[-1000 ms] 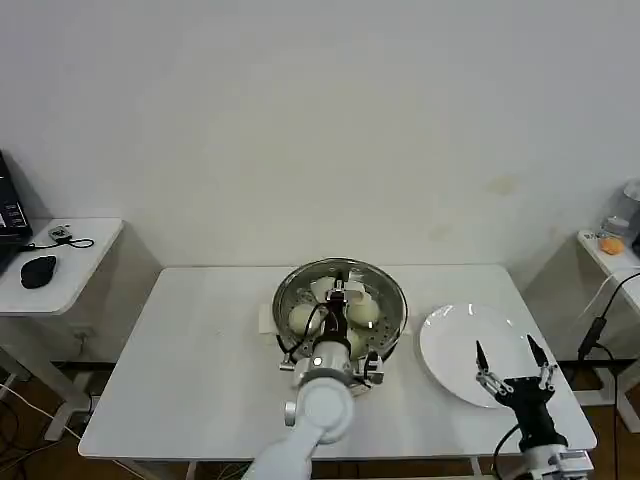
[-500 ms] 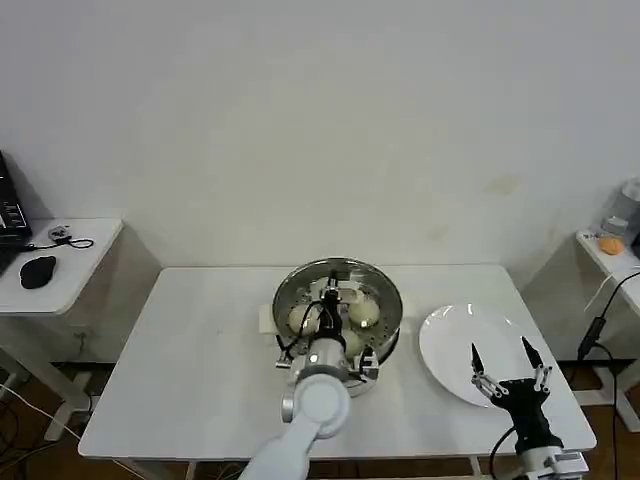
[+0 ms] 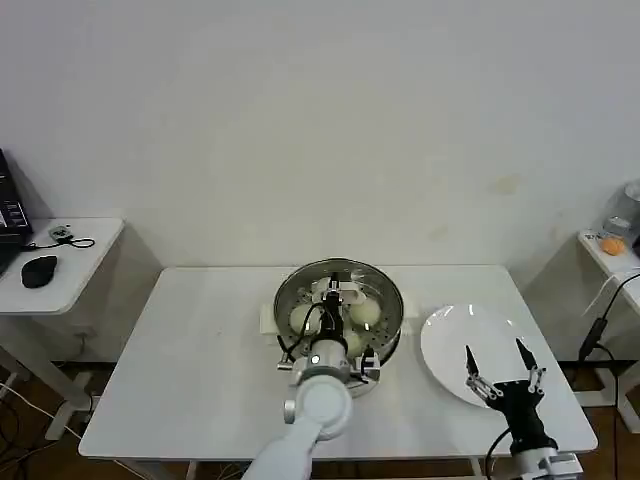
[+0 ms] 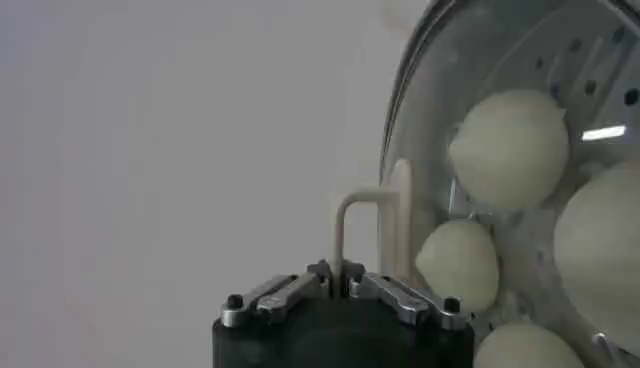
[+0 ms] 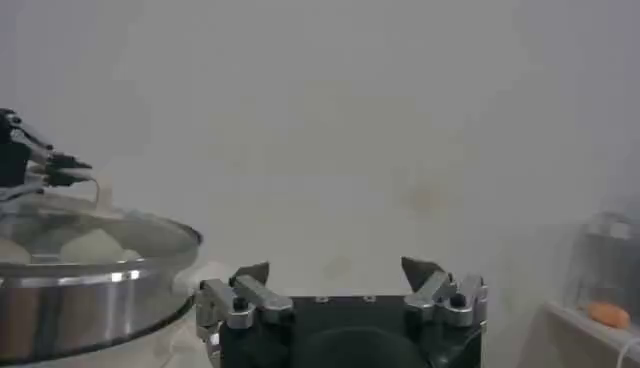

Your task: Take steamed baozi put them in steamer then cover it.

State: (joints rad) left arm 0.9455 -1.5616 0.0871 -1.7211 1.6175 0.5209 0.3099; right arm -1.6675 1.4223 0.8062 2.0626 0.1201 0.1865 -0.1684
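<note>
The steamer point(image 3: 285, 318) stands mid-table, a shiny steel basket with cream-white steamed baozi point(image 3: 303, 318) inside, seen through a round glass lid point(image 3: 385, 292) lying over it. My left gripper point(image 3: 335, 296) is above the middle of the steamer, shut on the lid's cream loop handle point(image 4: 362, 214). In the left wrist view the left gripper point(image 4: 338, 276) pinches that handle, with baozi point(image 4: 510, 150) under the glass beside it. My right gripper point(image 3: 497, 366) hovers open over the white plate point(image 3: 450, 335), holding nothing. The right wrist view has the right gripper point(image 5: 340, 272) open and the covered steamer point(image 5: 80, 295) farther off.
The white plate is bare, to the right of the steamer. A side table point(image 3: 70, 285) at the left carries a black mouse point(image 3: 38, 270). Another small table point(image 3: 605, 255) at the right holds an orange item, with a cable hanging beside it.
The lid has sunk a little lower onto the steamer with my left gripper. My right gripper has drifted slightly left and toward the table's front edge over the plate.
</note>
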